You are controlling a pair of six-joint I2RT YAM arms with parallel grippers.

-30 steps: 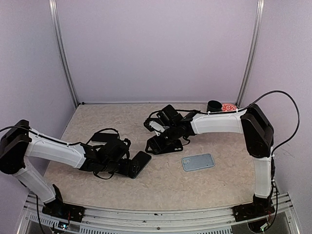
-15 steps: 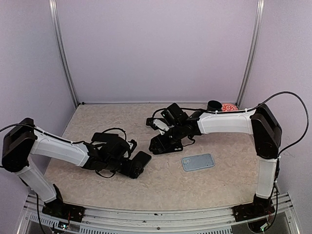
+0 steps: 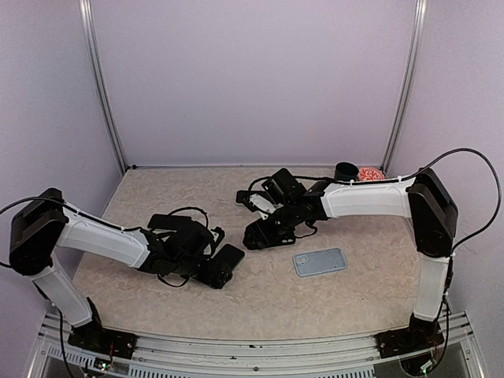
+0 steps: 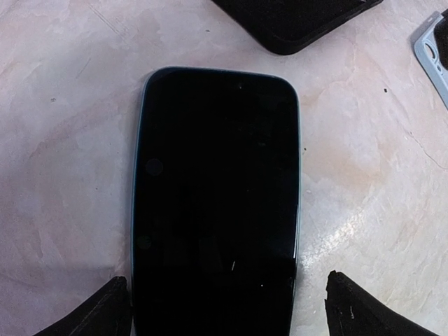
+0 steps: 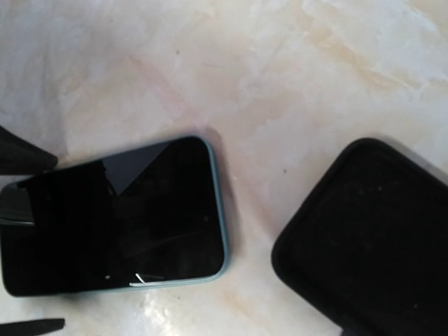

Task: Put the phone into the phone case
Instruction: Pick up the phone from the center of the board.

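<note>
Phone (image 4: 217,203) lies flat, screen up, on the surface (image 4: 63,105), its long axis running diagonally from the left claw (image 4: 227,301) toward the black case (image 5: 371,245) by the right claw (image 3: 256,228). The left claw stands wide, one fingertip (image 4: 105,311) on each side of the phone's near end; I cannot tell how the right claw stands. A squeeze on such thin, slick edges could skid or twist the phone, and it would then catch on the case rim
</note>
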